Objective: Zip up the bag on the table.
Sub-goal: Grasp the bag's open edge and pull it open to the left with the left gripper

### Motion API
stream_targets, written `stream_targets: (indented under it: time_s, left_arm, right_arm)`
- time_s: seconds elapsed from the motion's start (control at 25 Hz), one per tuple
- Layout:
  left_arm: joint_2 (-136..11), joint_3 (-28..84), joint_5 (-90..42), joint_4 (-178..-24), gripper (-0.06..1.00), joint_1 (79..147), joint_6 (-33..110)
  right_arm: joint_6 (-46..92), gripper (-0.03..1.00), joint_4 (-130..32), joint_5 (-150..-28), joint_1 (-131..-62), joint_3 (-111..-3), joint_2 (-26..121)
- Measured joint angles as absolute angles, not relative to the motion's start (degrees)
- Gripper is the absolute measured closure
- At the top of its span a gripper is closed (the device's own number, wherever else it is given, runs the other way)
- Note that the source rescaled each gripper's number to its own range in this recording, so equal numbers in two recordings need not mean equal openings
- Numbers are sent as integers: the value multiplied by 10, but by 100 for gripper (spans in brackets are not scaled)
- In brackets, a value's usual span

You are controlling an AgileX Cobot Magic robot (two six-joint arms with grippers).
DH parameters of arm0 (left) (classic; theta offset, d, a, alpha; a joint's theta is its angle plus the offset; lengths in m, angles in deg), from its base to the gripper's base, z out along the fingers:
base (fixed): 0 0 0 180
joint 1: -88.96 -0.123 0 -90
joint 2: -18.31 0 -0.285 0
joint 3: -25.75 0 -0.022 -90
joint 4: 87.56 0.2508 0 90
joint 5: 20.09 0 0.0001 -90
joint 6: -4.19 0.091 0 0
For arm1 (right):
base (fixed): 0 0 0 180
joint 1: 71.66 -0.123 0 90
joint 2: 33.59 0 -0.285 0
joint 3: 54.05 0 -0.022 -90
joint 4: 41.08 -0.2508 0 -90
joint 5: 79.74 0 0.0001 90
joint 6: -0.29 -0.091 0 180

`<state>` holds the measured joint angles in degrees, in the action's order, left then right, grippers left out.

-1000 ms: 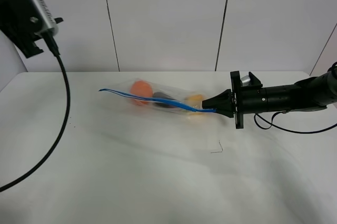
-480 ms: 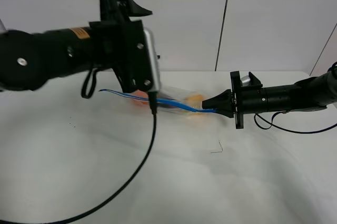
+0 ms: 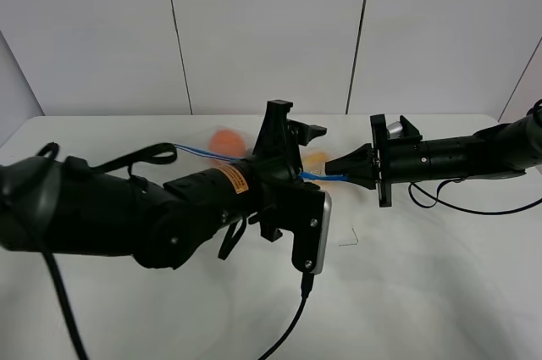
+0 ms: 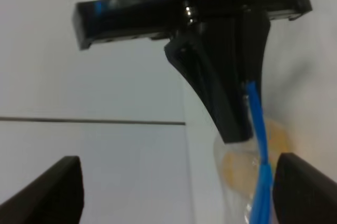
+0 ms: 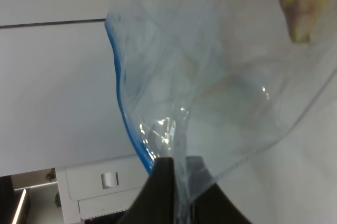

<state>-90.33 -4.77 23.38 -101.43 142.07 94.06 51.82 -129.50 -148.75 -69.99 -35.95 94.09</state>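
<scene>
The bag (image 3: 315, 159) lies on the white table (image 3: 423, 284), mostly hidden behind my left arm. Its orange produce (image 3: 223, 138), a yellow piece and a bit of the blue zipper strip (image 3: 318, 176) show. My right gripper (image 3: 343, 170) is shut on the strip's right end. In the right wrist view its fingertips (image 5: 167, 182) pinch the clear plastic (image 5: 210, 66) beside the blue edge (image 5: 122, 108). My left gripper (image 3: 296, 121) is open, just left of the right gripper and above the bag. In the left wrist view its gripper (image 4: 181, 187) frames the right gripper (image 4: 221, 92) and the strip (image 4: 259, 145).
My left arm (image 3: 169, 216) lies across the middle of the table, with its cable (image 3: 292, 326) trailing toward the front edge. A small dark mark (image 3: 347, 240) is on the table in front of the bag. The right arm's cable (image 3: 474, 210) loops at the right. Wall panels stand behind.
My left arm has swung from the upper left down and right across the table, and now covers most of the bag. The right gripper and the held strip have not moved.
</scene>
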Motion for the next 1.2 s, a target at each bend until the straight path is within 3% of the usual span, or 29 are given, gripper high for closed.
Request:
stream_targets:
  time_s: [0.72, 1.2]
  left_arm:
    - [-1020, -43, 305, -959, -5, 1402, 885]
    - [-1021, -41, 341, -918, 17, 1390, 856]
  right_arm:
    - [518, 97, -1295, -1487, -700, -359, 941]
    - [518, 97, -1295, -1487, -700, -359, 941]
